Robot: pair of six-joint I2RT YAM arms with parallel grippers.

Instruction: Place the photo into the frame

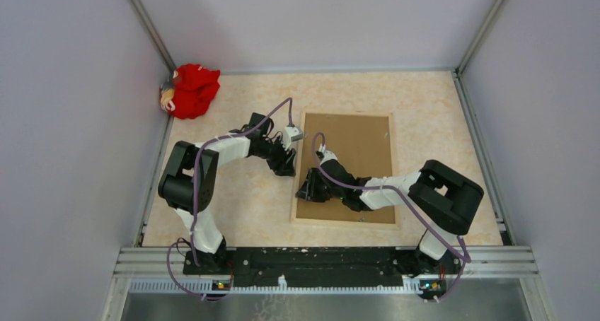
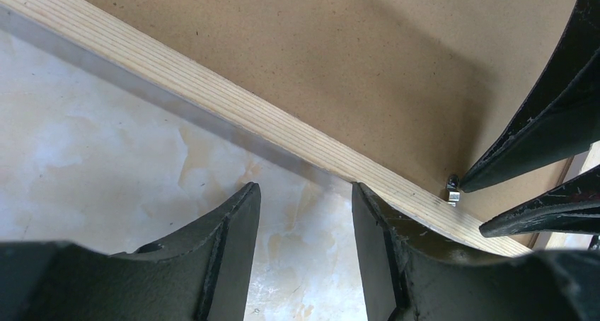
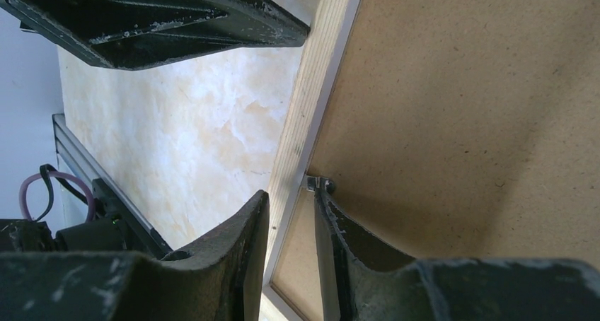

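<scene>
Crowding its left rail, both arms are working on the frame (image 2: 212,88), lying face down mid-picture overhead, backing board (image 2: 318,52) filling it; the photo is not showing. The left gripper (image 2: 304,194) is hovering, jaws spread, over the surface (image 2: 106,144). The right gripper (image 3: 290,194) is straddling the rail, jaws narrowly parted beside a metal tab (image 3: 320,184); pinching or not, I cannot tell. Nudging that tab gently sideways seems wisest.

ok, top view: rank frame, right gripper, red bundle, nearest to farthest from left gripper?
1. frame: its left rail, right at the left gripper.
2. right gripper: close by on the same rail, toward the bases.
3. red bundle: back-left corner.
</scene>
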